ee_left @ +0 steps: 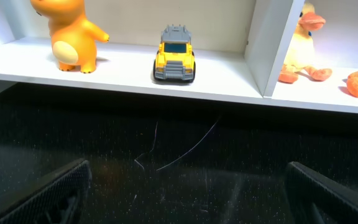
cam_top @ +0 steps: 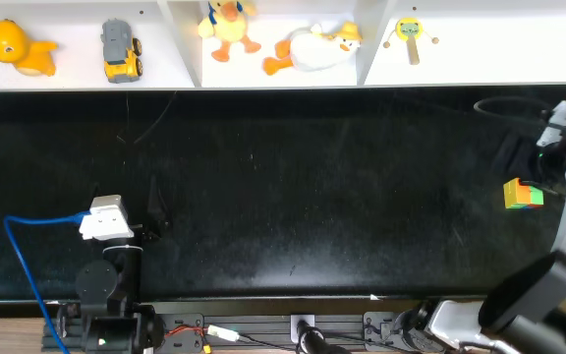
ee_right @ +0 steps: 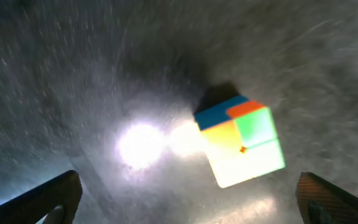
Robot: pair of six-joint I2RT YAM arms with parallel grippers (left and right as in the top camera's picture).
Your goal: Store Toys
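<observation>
A multicoloured cube (cam_top: 523,194) (ee_right: 241,146) lies on the black table (cam_top: 312,187) at the far right. My right gripper (ee_right: 188,182) hovers open above it, and the cube sits off toward one finger, but still between the two. In the top view the right gripper (cam_top: 519,157) is just beyond the cube. My left gripper (cam_top: 155,209) (ee_left: 188,167) stands open and empty over the table at the left, facing the shelf. The white shelf (cam_top: 283,79) along the back holds an orange figure (cam_top: 16,47) (ee_left: 70,34), a yellow truck (cam_top: 121,51) (ee_left: 175,55), a yellow duck plush (cam_top: 229,28), a white goose plush (cam_top: 314,47) and a wooden toy (cam_top: 409,37).
White dividers (cam_top: 187,39) split the shelf into compartments. A blue cable (cam_top: 28,258) loops by the left arm's base, and a dark cable loop (cam_top: 504,104) hangs from the right arm. A bright glare patch (ee_right: 140,144) lies on the table beside the cube.
</observation>
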